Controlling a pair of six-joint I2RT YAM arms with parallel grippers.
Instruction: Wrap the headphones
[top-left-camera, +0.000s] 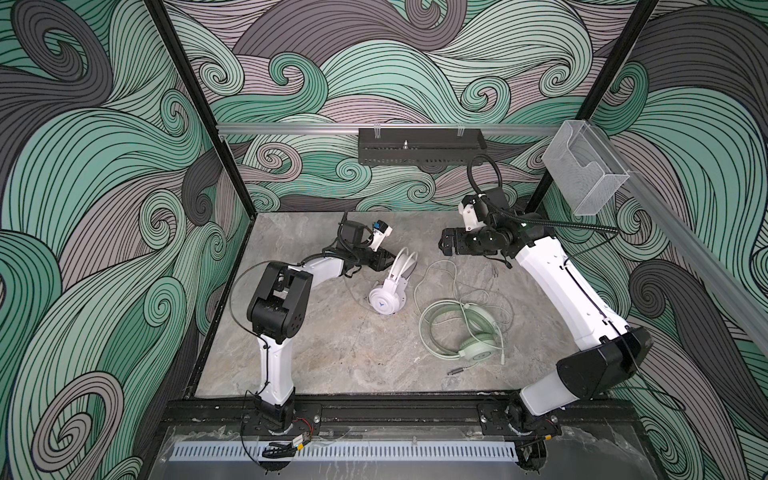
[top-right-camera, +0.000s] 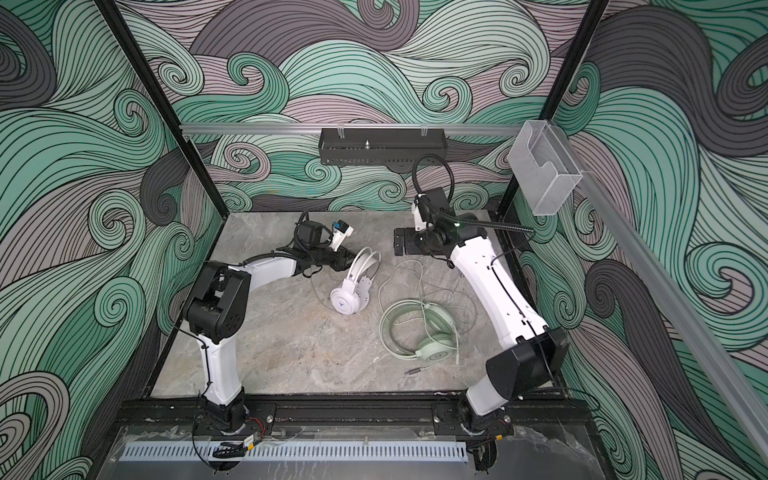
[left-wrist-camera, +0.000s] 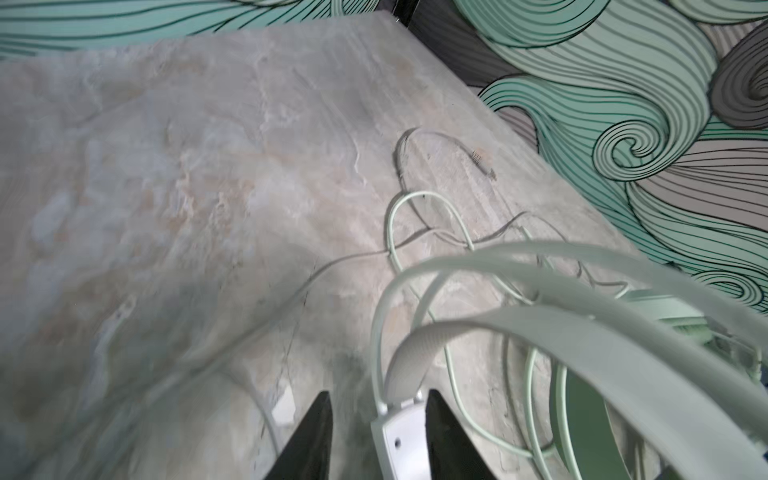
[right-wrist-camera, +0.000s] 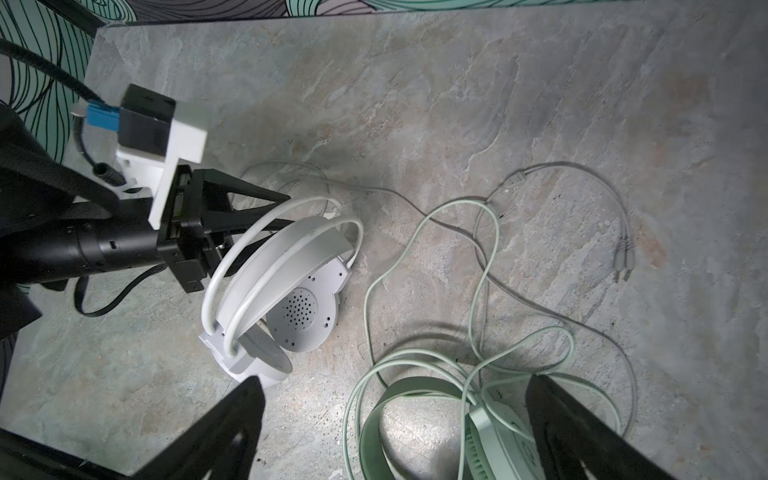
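The white headphones (top-left-camera: 388, 291) (top-right-camera: 351, 297) stand on one earcup near the table's middle, band uppermost. My left gripper (top-left-camera: 385, 264) (left-wrist-camera: 379, 395) reaches around the far end of the band. Its jaws are partly closed: one finger touches the white hinge piece (left-wrist-camera: 401, 436) and a gap shows at the other. The mint green headphones (top-left-camera: 478, 347) (right-wrist-camera: 490, 432) lie flat to the right among loops of their cable (right-wrist-camera: 374, 316). My right gripper (top-left-camera: 446, 246) (right-wrist-camera: 395, 379) hangs wide open above the table, holding nothing.
The white cable's split plugs (right-wrist-camera: 621, 257) lie far right on the marble table (top-left-camera: 332, 353). The mint jack (top-left-camera: 455, 371) lies near the front. A black tray (top-left-camera: 419, 145) and a clear box (top-left-camera: 582, 166) hang on the rails.
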